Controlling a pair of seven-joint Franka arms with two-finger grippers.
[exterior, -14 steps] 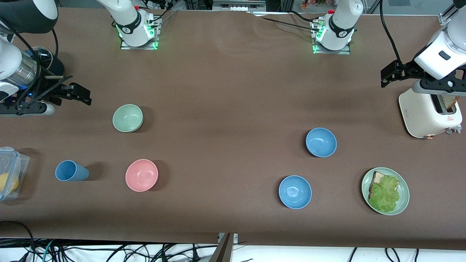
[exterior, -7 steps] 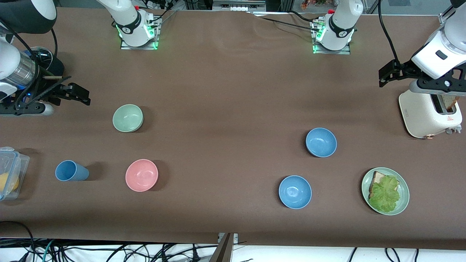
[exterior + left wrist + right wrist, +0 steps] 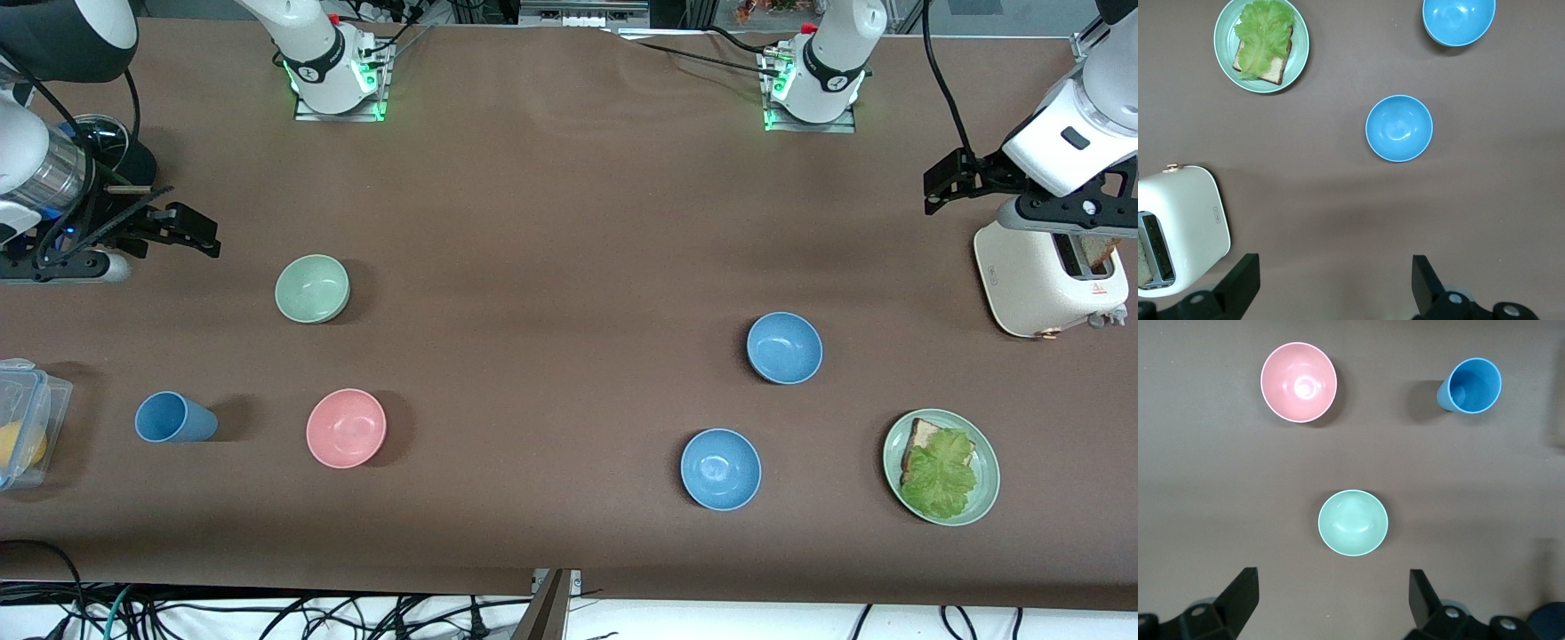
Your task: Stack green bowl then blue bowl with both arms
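Observation:
The pale green bowl (image 3: 312,288) stands upright toward the right arm's end of the table and shows in the right wrist view (image 3: 1353,522). The duller blue bowl (image 3: 784,348) stands toward the left arm's end and shows in the left wrist view (image 3: 1399,128). My right gripper (image 3: 203,236) is open and empty, in the air beside the green bowl and apart from it; its own view (image 3: 1333,597) shows the bowl ahead of its jaws. My left gripper (image 3: 935,188) is open and empty, in the air beside the toaster (image 3: 1049,276); its own view (image 3: 1335,280) shows bare table between its jaws.
A brighter blue bowl (image 3: 720,468) sits nearer the front camera than the duller one. A green plate (image 3: 987,484) holds bread and lettuce. A pink bowl (image 3: 346,428), a blue cup (image 3: 173,418) and a clear box (image 3: 27,400) lie toward the right arm's end.
The left gripper has drifted slightly toward the middle of the table, beside the toaster. The right gripper has barely shifted. The bowls have not moved.

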